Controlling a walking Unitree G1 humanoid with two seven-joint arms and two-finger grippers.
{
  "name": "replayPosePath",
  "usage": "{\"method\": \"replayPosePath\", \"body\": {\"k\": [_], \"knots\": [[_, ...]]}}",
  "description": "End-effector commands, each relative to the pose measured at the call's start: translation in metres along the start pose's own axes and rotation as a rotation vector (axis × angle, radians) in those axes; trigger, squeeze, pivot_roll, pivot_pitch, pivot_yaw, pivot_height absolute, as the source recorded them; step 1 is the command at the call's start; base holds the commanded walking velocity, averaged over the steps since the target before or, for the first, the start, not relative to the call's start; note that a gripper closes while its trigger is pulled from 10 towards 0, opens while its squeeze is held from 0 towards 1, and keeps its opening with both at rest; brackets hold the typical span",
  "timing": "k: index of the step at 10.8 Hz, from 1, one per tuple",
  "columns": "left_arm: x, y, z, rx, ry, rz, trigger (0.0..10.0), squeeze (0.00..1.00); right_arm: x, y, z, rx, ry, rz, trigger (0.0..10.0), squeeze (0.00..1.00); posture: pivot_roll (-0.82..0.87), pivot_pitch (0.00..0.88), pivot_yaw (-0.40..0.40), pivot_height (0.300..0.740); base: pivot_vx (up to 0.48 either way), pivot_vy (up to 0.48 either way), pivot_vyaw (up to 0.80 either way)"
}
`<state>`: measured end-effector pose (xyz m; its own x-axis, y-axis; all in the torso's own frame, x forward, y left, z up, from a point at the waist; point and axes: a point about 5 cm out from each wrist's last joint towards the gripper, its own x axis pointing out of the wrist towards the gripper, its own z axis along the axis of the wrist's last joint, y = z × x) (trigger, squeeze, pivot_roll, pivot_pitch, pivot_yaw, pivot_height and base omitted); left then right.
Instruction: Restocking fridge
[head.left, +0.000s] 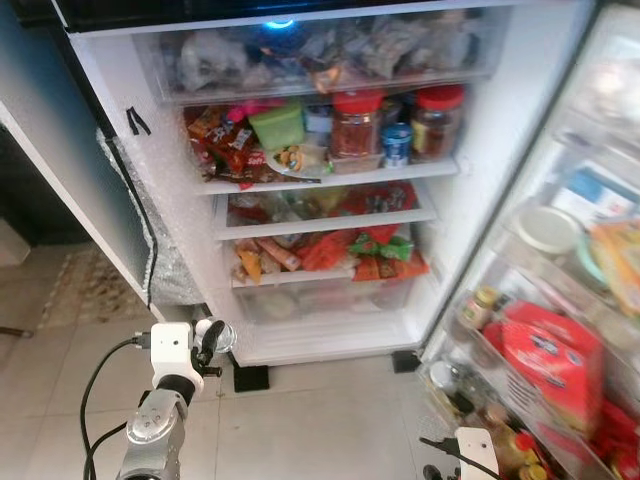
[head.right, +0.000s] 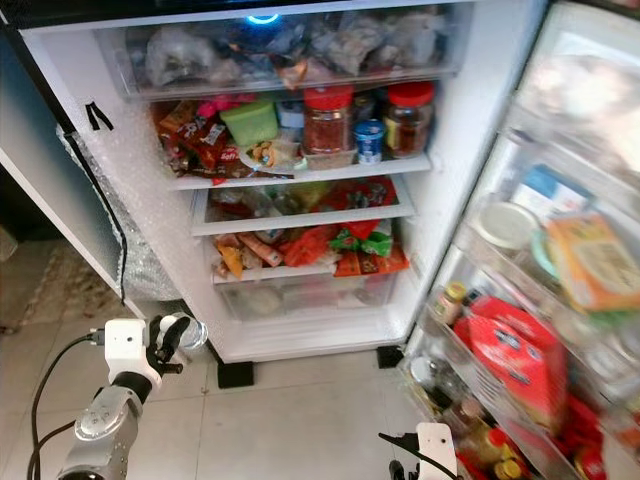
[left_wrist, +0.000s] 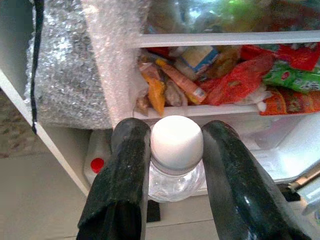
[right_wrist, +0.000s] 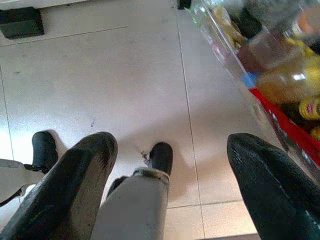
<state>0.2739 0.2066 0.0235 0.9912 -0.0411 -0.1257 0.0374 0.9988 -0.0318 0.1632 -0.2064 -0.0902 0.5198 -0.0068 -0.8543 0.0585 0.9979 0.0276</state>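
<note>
Bottle pinched in my left gripper, low before the open fridge.

My left gripper (left_wrist: 172, 165) squeezed a clear bottle (left_wrist: 176, 172) at lower left of the head view, its base and long axis aimed at the fridge (head.left: 520, 130). The fridge's lower left edge lay between it and the crowded shelves. My right gripper (right_wrist: 172, 165) hung spread over the tiles, beside the door's bins (head.left: 560, 400).

A small clear plastic bottle (left_wrist: 176, 167) with a white cap (left_wrist: 177, 141) sits clamped between the left claw's (left_wrist: 175, 165) black fingers, held low at the near left of the open, crowded fridge (head.left: 330, 180).
</note>
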Motion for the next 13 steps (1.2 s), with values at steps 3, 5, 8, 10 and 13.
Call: {"method": "replayPosePath", "body": {"k": [3, 5, 8, 10, 13], "knots": [[0.0021, 0.0045, 0.0031, 0.014, 0.002, 0.000, 10.0, 0.00, -0.0001, 0.0013, -0.0016, 0.005, -0.002, -0.003, 10.0, 0.00, 0.00, 0.084, 0.044, 0.740, 0.291, 0.000, 0.35], [0.0031, 0.0049, 0.0035, 0.018, 0.005, 0.002, 10.0, 0.00, 0.0001, 0.0016, -0.0008, 0.003, -0.004, 0.000, 10.0, 0.00, 0.00, 0.090, 0.042, 0.740, 0.291, 0.000, 0.00], [0.0032, 0.0046, 0.0025, 0.017, 0.013, -0.002, 10.0, 0.00, 0.0002, 0.0016, -0.0001, 0.006, -0.005, -0.001, 10.0, 0.00, 0.00, 0.093, 0.040, 0.740, 0.292, 0.000, 0.00], [0.0032, 0.0043, 0.0018, 0.014, 0.017, -0.007, 10.0, 0.00, 0.0002, 0.0016, 0.0007, 0.016, -0.014, -0.002, 10.0, 0.00, 0.00, 0.093, 0.041, 0.740, 0.294, 0.000, 0.00], [0.0035, 0.0040, 0.0024, 0.014, 0.012, -0.006, 10.0, 0.00, 0.0003, 0.0016, 0.0015, -0.003, -0.014, 0.002, 10.0, 0.00, 0.00, 0.095, 0.041, 0.740, 0.299, 0.000, 0.00]]}}
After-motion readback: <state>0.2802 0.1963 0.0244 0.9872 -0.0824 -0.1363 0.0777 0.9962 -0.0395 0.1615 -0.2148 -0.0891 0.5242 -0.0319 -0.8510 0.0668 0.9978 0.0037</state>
